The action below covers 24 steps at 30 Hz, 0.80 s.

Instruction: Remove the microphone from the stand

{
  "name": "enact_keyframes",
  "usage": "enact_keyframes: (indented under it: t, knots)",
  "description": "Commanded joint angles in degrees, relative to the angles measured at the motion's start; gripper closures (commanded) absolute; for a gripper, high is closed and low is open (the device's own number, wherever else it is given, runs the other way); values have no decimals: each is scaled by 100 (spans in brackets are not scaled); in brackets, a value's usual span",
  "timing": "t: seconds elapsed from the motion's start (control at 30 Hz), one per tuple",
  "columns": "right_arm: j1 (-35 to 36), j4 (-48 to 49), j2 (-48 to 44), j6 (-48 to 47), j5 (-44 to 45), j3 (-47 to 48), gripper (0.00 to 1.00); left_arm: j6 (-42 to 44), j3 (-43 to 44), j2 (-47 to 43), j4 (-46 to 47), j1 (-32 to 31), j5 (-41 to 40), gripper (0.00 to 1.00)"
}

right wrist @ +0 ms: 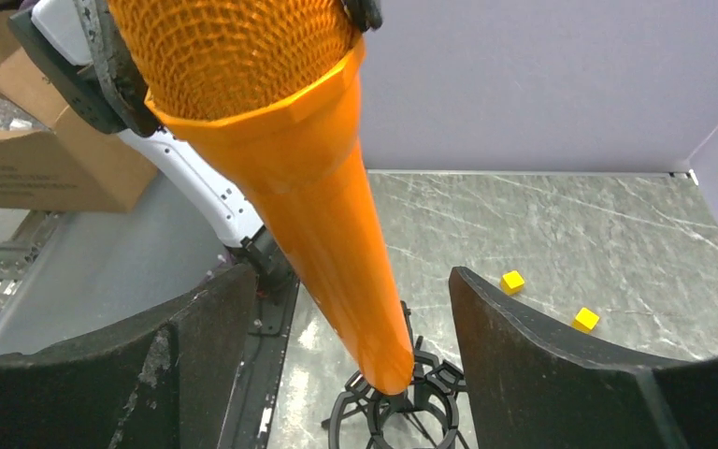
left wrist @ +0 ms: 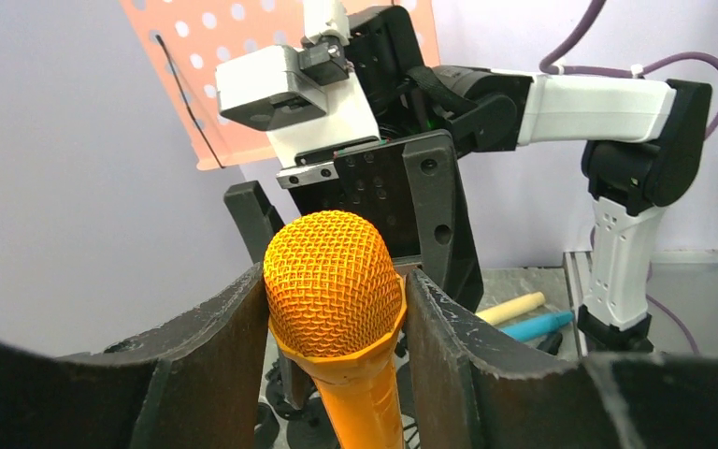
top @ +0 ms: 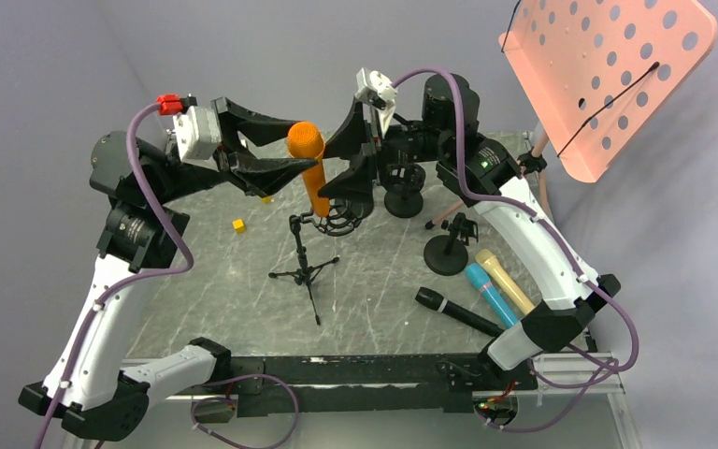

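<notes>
An orange microphone (top: 314,178) stands tilted above a small black tripod stand (top: 305,272). Its lower end (right wrist: 385,369) shows against the rim of the stand's black ring mount (right wrist: 402,412); I cannot tell whether they touch. My left gripper (top: 299,143) is shut on the mesh head (left wrist: 332,281), with a finger pressing each side. My right gripper (top: 341,165) is open. Its fingers (right wrist: 514,355) stand either side of the microphone's body, apart from it, well above the mount.
A black microphone (top: 458,311), a blue one (top: 491,292) and a cream one (top: 506,281) lie at the right front. Two round-base stands (top: 447,253) (top: 404,201) stand behind them. A pink perforated music stand (top: 608,75) is at the far right. Yellow cubes (right wrist: 512,280) (right wrist: 585,319) lie on the table.
</notes>
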Motion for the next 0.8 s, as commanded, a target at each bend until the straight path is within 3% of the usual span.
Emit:
enact_keyframes:
  t: [0.0,0.33,0.57,0.6,0.63,0.67,0.73,0.77]
  knots:
    - [-2,588,-86,389,89,-42,22,-400,-69,40,964,57,-440,100]
    - [83,1314,173,761,316,0,34,-835,88,285,1185,59,-571,100]
    - [149,993,143,376,771,-27,74,-797,24,215,1087,106,-544,100]
    - [141,981,104,391,913,-73,78,-749,23,194,1046,117,-457,96]
    - [139,963,64,476,1117,-92,83,-692,28,169,992,132,-341,84]
    - [126,932,33,498,1257,-83,88,-618,43,135,900,144,-214,63]
    - [92,772,4,298,1395,29,100,-403,82,52,581,159,-111,32]
    - [63,658,-14,175,1481,109,100,-304,81,-3,425,170,-119,27]
